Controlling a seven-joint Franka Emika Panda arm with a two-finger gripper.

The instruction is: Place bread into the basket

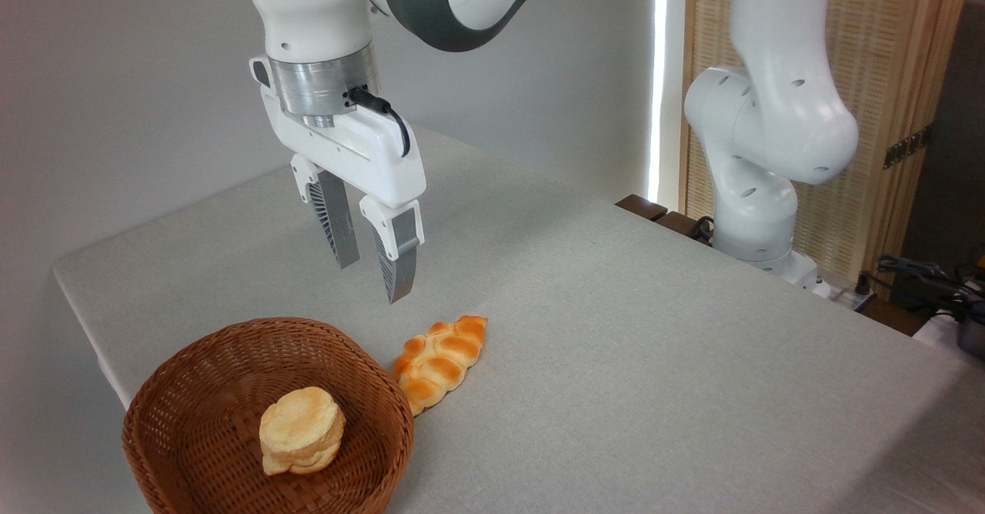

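The bread (301, 430), a small pale-golden layered bun, lies inside the basket (192, 368), a round brown wicker bowl at the table's front left corner. My gripper (375, 282) hangs open in the air above and behind the basket's far rim, fingers pointing down with nothing between them. It touches neither the bun nor the basket.
A braided orange-brown loaf (440, 361) lies on the grey tablecloth (616, 360), touching the basket's right side. The arm's white base (758, 214) stands at the table's far right edge. Cables and dark equipment (935, 283) sit beyond it.
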